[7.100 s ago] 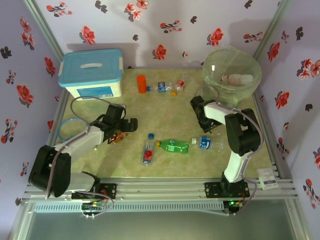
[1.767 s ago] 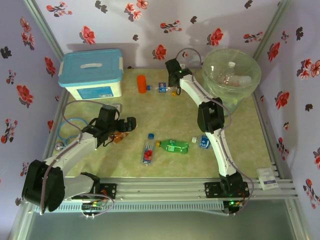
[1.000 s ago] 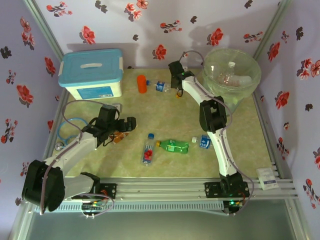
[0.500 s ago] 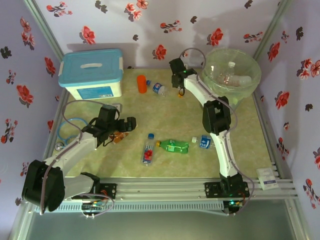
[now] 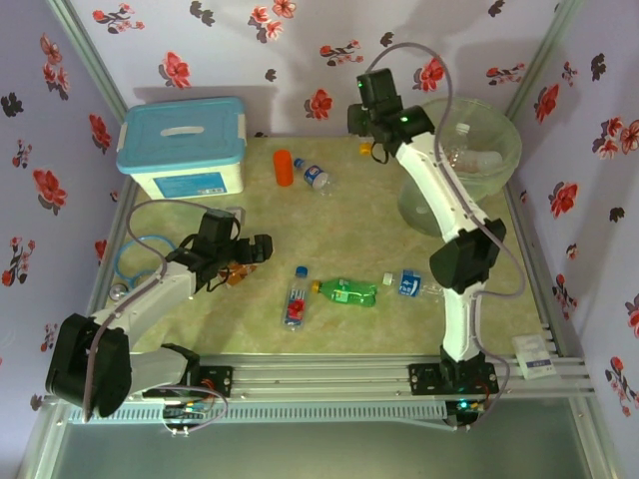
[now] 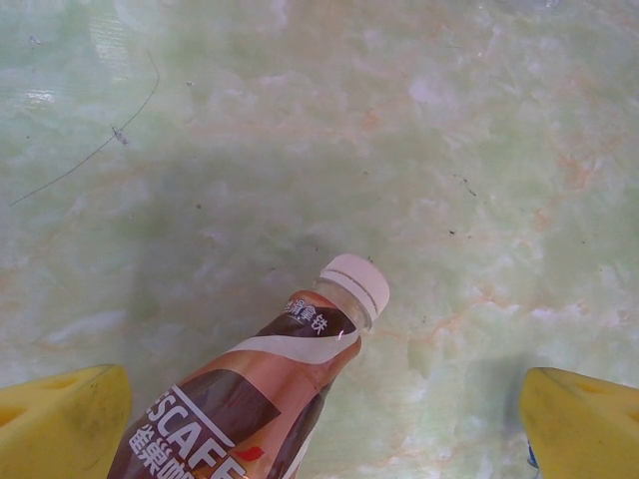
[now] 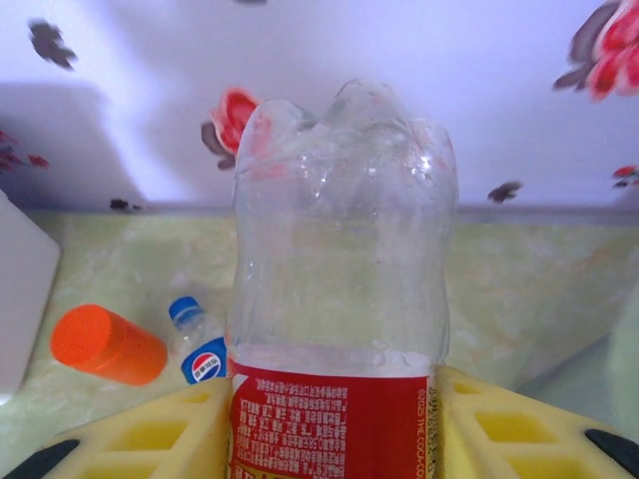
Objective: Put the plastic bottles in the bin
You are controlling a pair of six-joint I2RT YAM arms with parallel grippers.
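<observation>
From above, the right jaws hang raised over the far edge of the table (image 5: 339, 225), just left of the bin (image 5: 499, 128), so the carry runs rightward over its rim. The left jaws hover above a brown bottle (image 5: 236, 271). At the left wrist, the released jaws straddle that bottle, which lies slanted with its cap pointing away. At the right wrist, the jaws clench a clear red-labelled bottle (image 7: 339, 299), its long axis running straight out from them.

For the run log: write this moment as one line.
right claw: shut on red-label bottle, held aloft near bin | left claw: open around brown-label bottle
</observation>
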